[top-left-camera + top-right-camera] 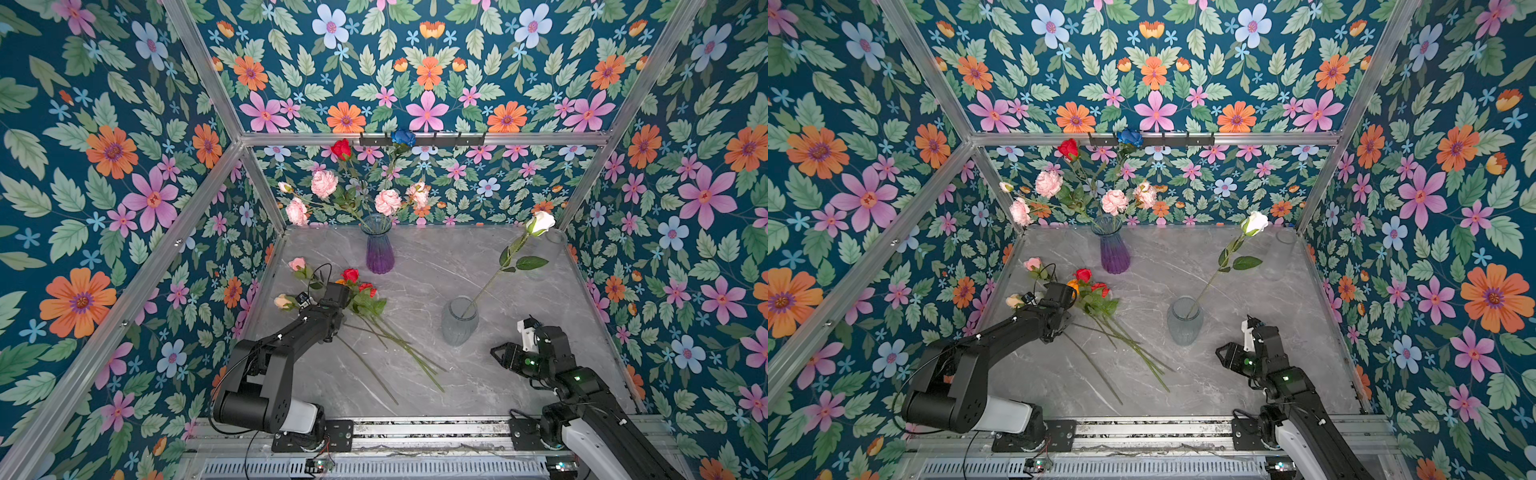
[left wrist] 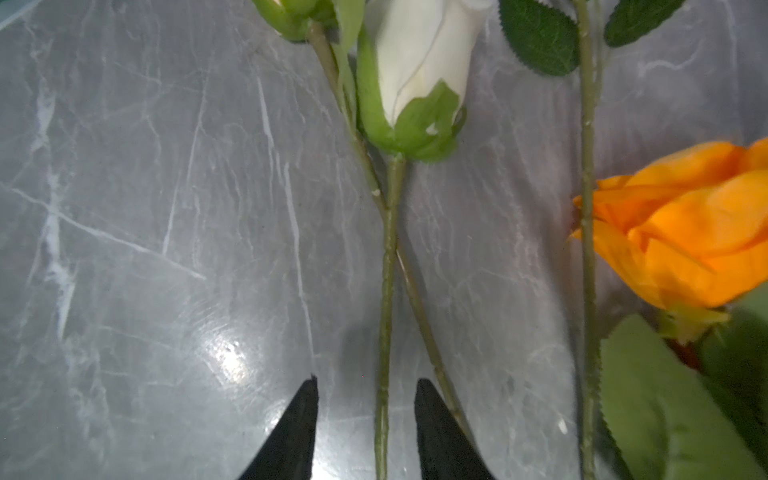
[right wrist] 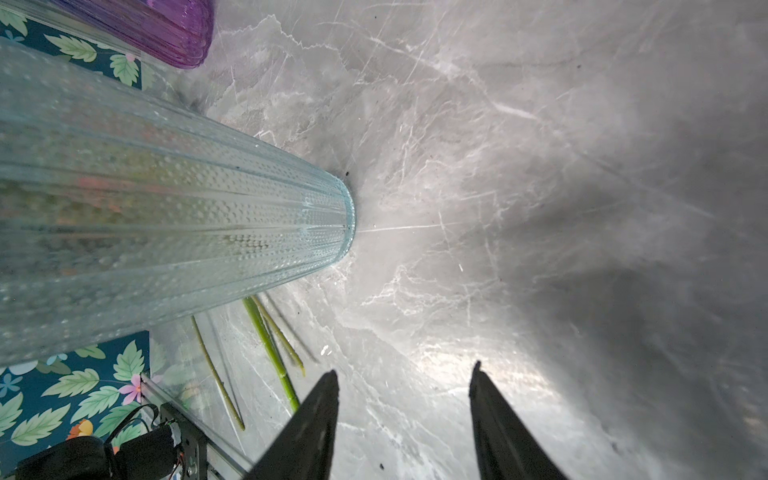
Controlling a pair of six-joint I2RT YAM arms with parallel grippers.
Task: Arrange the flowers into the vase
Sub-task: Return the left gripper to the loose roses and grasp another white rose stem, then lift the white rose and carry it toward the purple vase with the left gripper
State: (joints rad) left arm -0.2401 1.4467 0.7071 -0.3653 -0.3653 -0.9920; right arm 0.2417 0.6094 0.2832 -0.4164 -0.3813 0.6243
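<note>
Marble tabletop [image 1: 478, 386] is walled by floral wallpaper [image 1: 112, 199]. Nearest, the right gripper [image 3: 404, 368] is held spread and empty near the clear vase [image 1: 459, 322], in which a white rose [image 1: 540, 222] leans. The left gripper [image 2: 366, 379] is spread astride a stem [image 2: 384, 332] among loose flowers [image 1: 361, 299] lying on the tabletop. Farthest, carnations [image 1: 324, 183] and roses [image 1: 340, 148] are stood in the purple vase [image 1: 379, 253].

no text, label, brand, number or sign can be read in any view; nothing legible anywhere

I get bright, even light in both top views; glare sits on the bench [image 2: 124, 249] just beside the left jaws, and the orange rose [image 2: 685, 224] blurs.
</note>
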